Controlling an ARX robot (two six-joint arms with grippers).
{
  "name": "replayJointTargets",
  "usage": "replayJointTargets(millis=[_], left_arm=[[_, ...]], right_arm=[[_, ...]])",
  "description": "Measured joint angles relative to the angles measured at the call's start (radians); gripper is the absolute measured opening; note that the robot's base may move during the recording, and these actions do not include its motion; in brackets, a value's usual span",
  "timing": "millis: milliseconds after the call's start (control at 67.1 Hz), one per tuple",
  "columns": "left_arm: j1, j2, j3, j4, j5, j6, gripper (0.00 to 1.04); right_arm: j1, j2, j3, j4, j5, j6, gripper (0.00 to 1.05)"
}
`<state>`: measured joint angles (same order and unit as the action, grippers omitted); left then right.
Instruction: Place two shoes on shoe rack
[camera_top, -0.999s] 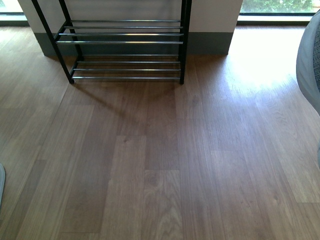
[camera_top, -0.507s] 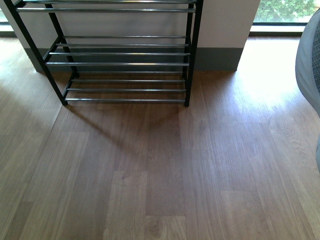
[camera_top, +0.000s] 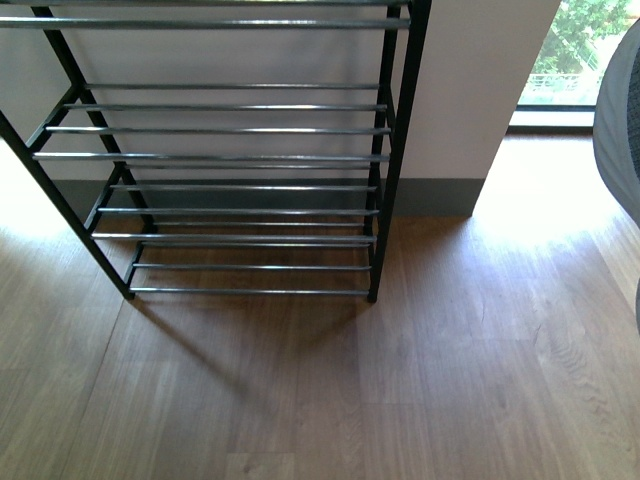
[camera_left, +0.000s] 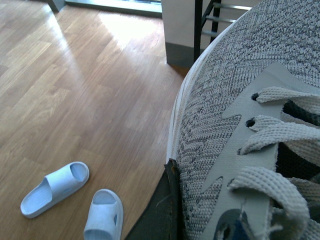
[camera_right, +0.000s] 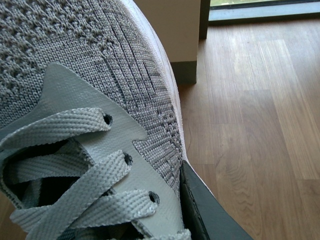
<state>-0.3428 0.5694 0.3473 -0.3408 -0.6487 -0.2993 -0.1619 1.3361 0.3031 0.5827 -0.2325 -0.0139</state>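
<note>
The shoe rack stands against the wall ahead, its chrome bars bare. In the left wrist view a grey knit sneaker fills the right half of the frame. My left gripper is shut on it, one dark finger pressed to its side. A second grey knit sneaker fills the left half of the right wrist view. My right gripper is shut on that one, a dark finger against its white sole. The front view shows that sneaker's edge at the far right. Two pale-blue slide sandals lie on the floor.
Wood floor stretches in front of the rack. A white wall pillar with a grey skirting stands just right of the rack, with a bright window beyond it. The rack's black side frame shows past the left sneaker.
The front view has closed in on the rack, which now looks larger and sits lower in the frame, with more tiers showing. The sneaker edge at the right stays put.
</note>
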Motion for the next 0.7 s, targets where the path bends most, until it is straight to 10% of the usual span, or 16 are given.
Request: replayJointTargets(millis=[611,701], left_arm=[[0.000,0.002,0.000,0.000,-0.002,0.000,0.02],[0.000,0.001,0.000,0.000,-0.003,0.000,0.02]], right_arm=[[0.000,0.001,0.002,0.002,-0.006,0.000,0.01],[0.000,0.042,-0.036,0.237,-0.141,-0.006,0.01]])
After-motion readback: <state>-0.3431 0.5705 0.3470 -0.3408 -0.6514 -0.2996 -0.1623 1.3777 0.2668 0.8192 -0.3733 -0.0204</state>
